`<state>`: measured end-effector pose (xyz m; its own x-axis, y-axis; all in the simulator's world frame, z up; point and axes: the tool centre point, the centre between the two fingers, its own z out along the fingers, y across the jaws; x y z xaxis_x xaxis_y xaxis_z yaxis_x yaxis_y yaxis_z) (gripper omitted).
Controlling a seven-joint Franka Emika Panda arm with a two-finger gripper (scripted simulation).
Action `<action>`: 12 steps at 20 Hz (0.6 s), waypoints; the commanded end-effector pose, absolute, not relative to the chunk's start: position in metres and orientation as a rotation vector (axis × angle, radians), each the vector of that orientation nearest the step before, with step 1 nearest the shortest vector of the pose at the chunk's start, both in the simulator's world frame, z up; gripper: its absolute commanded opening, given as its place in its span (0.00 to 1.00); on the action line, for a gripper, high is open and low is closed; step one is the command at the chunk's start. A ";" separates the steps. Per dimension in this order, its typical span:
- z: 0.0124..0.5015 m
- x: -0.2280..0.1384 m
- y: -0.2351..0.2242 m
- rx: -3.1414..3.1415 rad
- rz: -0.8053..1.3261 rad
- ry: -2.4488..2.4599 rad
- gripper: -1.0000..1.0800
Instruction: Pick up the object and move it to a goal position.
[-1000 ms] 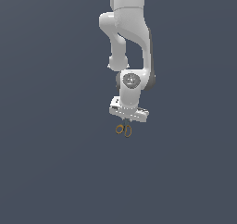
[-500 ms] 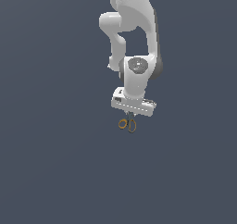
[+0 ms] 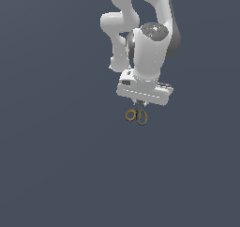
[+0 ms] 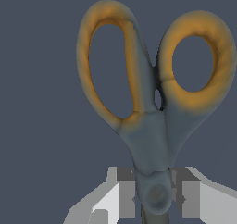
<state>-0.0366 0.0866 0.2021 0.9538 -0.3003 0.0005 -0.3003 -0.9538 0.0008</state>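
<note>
Now the scissors (image 4: 148,126) are clamped at the pivot between the fingers of the gripper (image 3: 139,106), so the carry is judged to be under way; no goal marker is seen in either view. The move is best made smoothly, with the grip kept firm, since the hold sits near the pivot and the rings could swing. In the exterior view the scissors (image 3: 136,115) hang just below the gripper, at 6 o'clock from it. Two orange rings on dark grey handle parts are shown; the blades are hidden.
</note>
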 end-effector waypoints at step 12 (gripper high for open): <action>0.341 -0.019 0.116 3.104 0.001 -0.477 0.00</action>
<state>-0.0204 0.1131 0.3256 0.9538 -0.3004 0.0006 -0.3004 -0.9538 0.0011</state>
